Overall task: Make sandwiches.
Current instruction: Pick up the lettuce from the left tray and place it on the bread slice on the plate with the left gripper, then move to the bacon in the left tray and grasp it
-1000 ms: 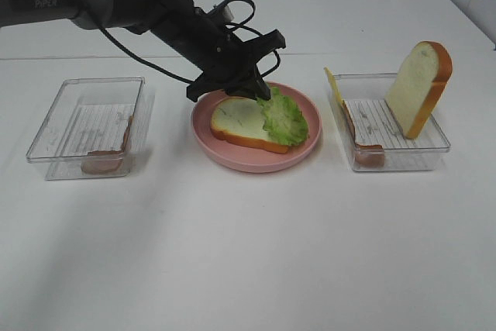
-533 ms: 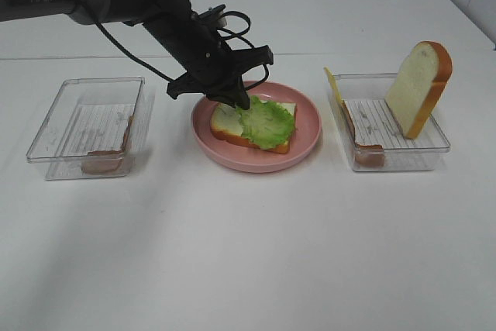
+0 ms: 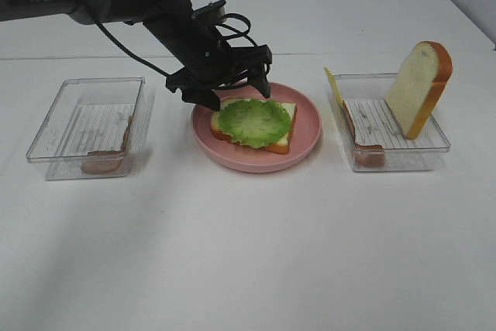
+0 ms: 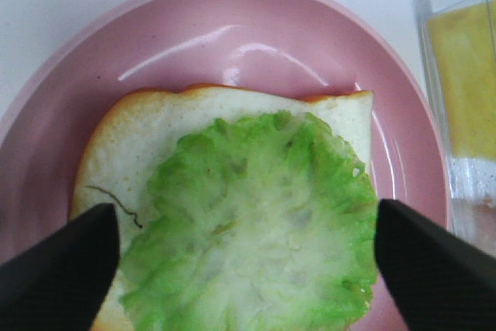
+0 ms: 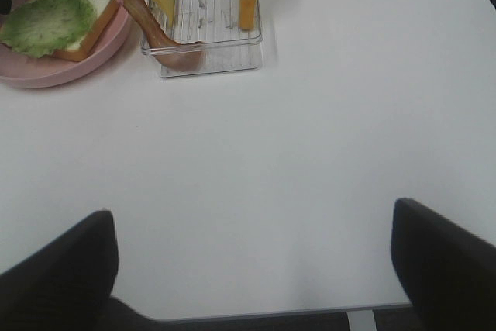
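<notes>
The left hand [image 3: 236,97] hangs spread wide, gripping nothing, just above the lettuce leaf [image 3: 253,120]. The leaf lies flat on a bread slice [image 3: 285,110] on the pink plate [image 3: 306,133]. The right hand [image 5: 248,257], likewise spread and empty, hovers over the bench [image 5: 325,114], apart from the clear tray [image 3: 434,143] holding an upright bread slice [image 3: 418,87], cheese [image 3: 332,87] and bacon [image 3: 368,154].

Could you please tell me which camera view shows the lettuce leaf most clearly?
The left wrist view: the lettuce fills the frame, lying flat on the bread slice. The exterior high view shows it small, from above; the right wrist view catches it distant and oblique.
</notes>
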`<act>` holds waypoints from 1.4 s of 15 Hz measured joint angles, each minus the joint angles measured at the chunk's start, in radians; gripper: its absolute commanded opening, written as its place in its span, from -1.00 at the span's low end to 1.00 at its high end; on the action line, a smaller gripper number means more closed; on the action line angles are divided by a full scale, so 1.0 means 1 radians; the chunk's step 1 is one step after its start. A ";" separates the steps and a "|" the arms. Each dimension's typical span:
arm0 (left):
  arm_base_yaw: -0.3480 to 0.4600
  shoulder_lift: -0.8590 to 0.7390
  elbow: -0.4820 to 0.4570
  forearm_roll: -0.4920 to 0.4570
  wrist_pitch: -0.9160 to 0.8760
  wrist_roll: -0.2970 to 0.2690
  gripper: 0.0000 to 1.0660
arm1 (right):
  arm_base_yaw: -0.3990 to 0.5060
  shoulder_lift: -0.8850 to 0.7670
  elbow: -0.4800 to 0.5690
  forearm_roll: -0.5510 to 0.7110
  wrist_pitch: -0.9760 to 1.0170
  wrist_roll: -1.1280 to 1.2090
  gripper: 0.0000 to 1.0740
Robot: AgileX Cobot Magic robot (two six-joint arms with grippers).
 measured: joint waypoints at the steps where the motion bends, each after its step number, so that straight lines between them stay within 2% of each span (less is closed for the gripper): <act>1: 0.000 -0.009 -0.020 0.005 0.037 0.023 0.91 | 0.000 0.000 0.000 0.000 0.000 0.000 0.70; 3: 0.000 -0.020 -0.085 0.025 0.106 0.035 0.91 | 0.000 0.000 0.000 0.000 0.000 0.000 0.70; 4: 0.000 -0.029 -0.203 0.072 0.210 0.031 0.91 | 0.000 0.000 0.000 0.000 0.000 0.000 0.70; 6: 0.000 -0.034 -0.373 0.164 0.393 0.006 0.91 | 0.000 0.000 0.000 0.000 0.000 0.000 0.70; 8: 0.000 -0.039 -0.491 0.243 0.458 0.002 0.89 | 0.000 0.000 0.000 0.000 0.000 0.000 0.70; 9: 0.000 -0.068 -0.522 0.272 0.472 -0.015 0.88 | 0.000 0.000 0.000 0.000 0.000 0.000 0.70; 11: 0.000 -0.099 -0.519 0.275 0.475 -0.033 0.88 | 0.000 0.000 0.000 0.000 0.000 0.000 0.70; 12: 0.000 -0.127 -0.479 0.284 0.475 -0.039 0.86 | 0.000 0.000 0.000 0.000 0.000 0.000 0.70; 14: 0.000 -0.216 -0.279 0.329 0.476 -0.045 0.83 | 0.000 0.000 0.000 0.000 0.000 0.000 0.70; 15: 0.000 -0.232 -0.228 0.345 0.479 -0.049 0.83 | 0.000 0.000 0.000 0.000 0.000 0.000 0.70; 17: 0.000 -0.318 -0.037 0.398 0.485 -0.085 0.83 | 0.000 0.000 0.000 0.000 0.000 0.000 0.70; 19: 0.000 -0.381 0.065 0.421 0.486 -0.117 0.83 | 0.000 0.000 0.000 0.000 0.000 0.000 0.70; 20: 0.000 -0.388 0.086 0.424 0.486 -0.123 0.83 | 0.000 0.000 0.000 0.000 0.000 0.000 0.70; 21: 0.000 -0.397 0.158 0.433 0.486 -0.134 0.83 | 0.000 0.000 0.000 0.000 0.000 0.000 0.70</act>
